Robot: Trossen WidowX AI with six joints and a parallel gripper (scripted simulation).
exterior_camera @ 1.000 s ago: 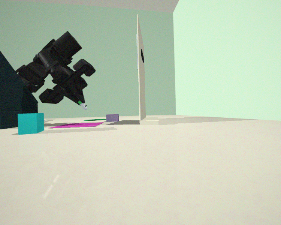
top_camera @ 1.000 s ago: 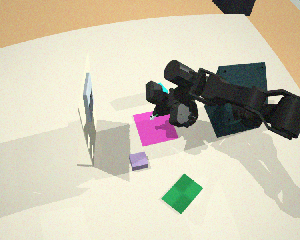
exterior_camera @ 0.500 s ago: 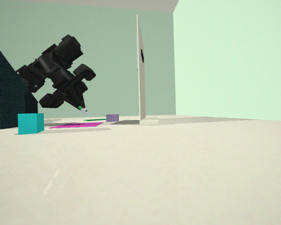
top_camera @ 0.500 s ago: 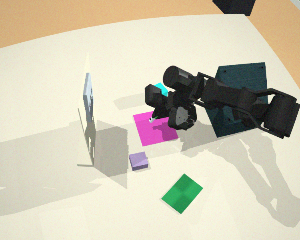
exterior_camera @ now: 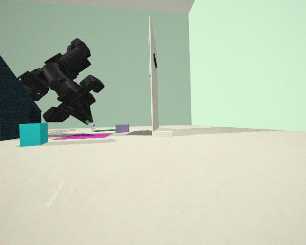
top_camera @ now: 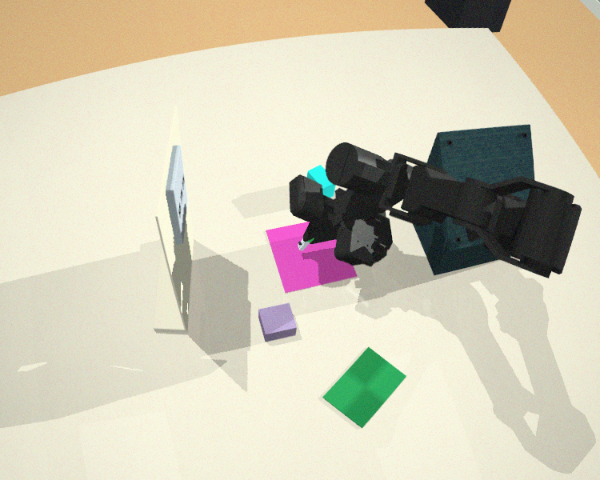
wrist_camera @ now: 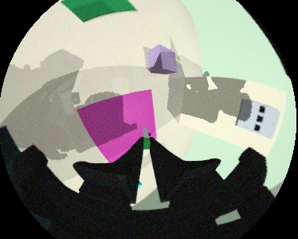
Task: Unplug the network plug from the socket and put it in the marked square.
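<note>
The small plug [top_camera: 303,244] [exterior_camera: 91,125] [wrist_camera: 146,133], pale grey with a green rear part, is out of the panel. My gripper [top_camera: 309,240] [exterior_camera: 89,121] [wrist_camera: 146,139] is shut on the green part, and the plug tilts nose-down towards the panel side. The exterior view shows it a little above the table, touching nothing below. In the top view it appears over the left part of the magenta square [top_camera: 292,278] [exterior_camera: 99,136] [wrist_camera: 139,103]. The cream upright panel [exterior_camera: 154,102] [wrist_camera: 199,107] carries a pale blue socket plate [top_camera: 174,195] [wrist_camera: 271,123] with dark openings. The tab's state is too small to tell.
A purple block [top_camera: 276,322] [exterior_camera: 122,128] [wrist_camera: 165,64] lies near the square, a cyan block [top_camera: 320,178] [exterior_camera: 32,134] on its other side. A green tile [top_camera: 365,385] [exterior_camera: 103,130] [wrist_camera: 99,8] lies farther off. A dark teal box [top_camera: 480,154] [exterior_camera: 12,110] stands beneath the arm.
</note>
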